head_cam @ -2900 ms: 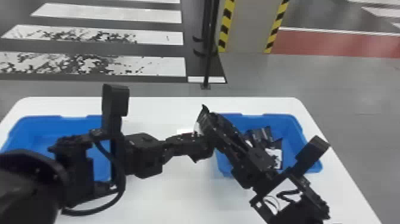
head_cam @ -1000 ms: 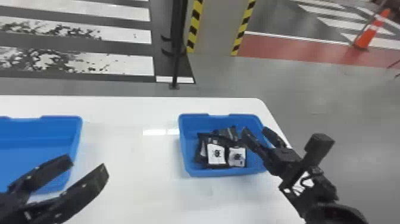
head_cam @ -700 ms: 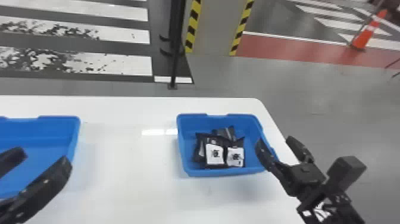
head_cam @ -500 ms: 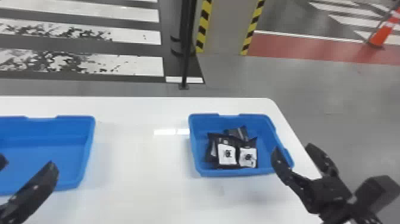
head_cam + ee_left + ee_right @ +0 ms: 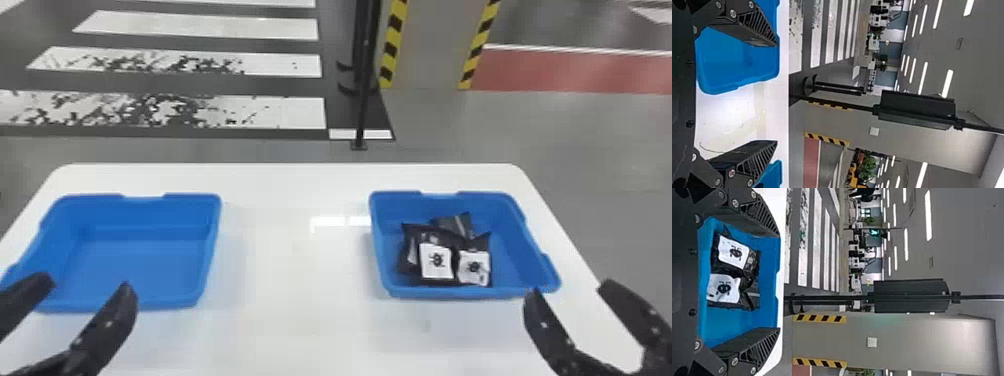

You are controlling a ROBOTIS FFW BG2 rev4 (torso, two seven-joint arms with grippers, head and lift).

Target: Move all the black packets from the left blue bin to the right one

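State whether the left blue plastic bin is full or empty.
Empty: the left bin shows bare blue floor and walls wherever visible.

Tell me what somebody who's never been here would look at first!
Probably the two bright blue bins on the white table, with a heap of shiny black packets with white labels inside the right one. The robot's black grippers, left and right, poke in at the bottom corners with fingers spread. Behind the table, white stripes cross the dark floor.
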